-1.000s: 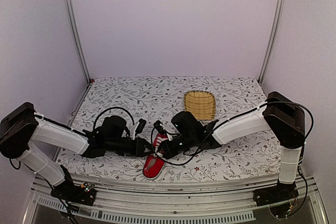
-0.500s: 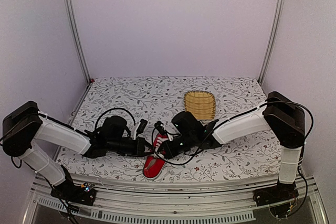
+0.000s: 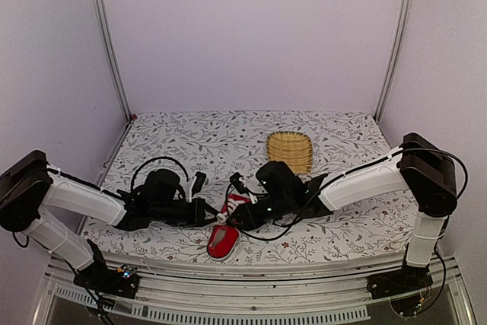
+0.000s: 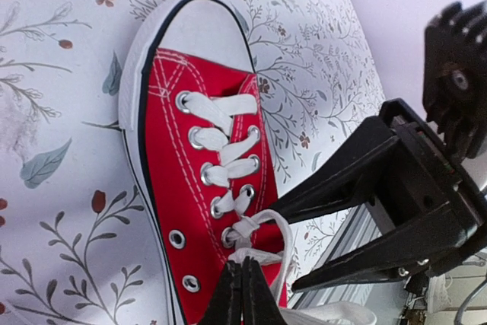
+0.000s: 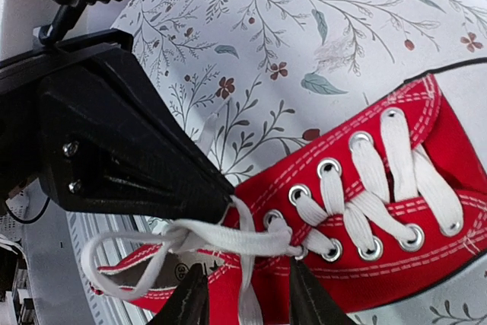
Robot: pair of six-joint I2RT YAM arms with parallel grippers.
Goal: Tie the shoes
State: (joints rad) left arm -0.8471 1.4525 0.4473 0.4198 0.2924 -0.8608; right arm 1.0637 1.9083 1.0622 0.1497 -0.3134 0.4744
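A red low-top sneaker (image 3: 223, 241) with white laces and a white toe cap lies at the table's near edge, between my arms. In the left wrist view, the shoe (image 4: 205, 188) is laced, with a half knot at the upper eyelets. My left gripper (image 4: 243, 287) is shut on a white lace (image 4: 262, 253) just past the knot. It also shows in the top view (image 3: 212, 216). My right gripper (image 5: 243, 306) is open over the shoe (image 5: 365, 279), and a loose lace strand (image 5: 247, 294) hangs between its fingers. The right gripper also shows in the top view (image 3: 233, 217).
A yellow woven basket (image 3: 289, 151) stands behind the shoe, to the right of the table's middle. The table's metal front rail (image 3: 251, 272) runs just below the shoe's heel. The two grippers are close together, tip to tip over the laces.
The right arm has shifted a little to the right and its gripper has stayed at about the same height. The left gripper has drawn slightly left, and the laces now show raised between the grippers.
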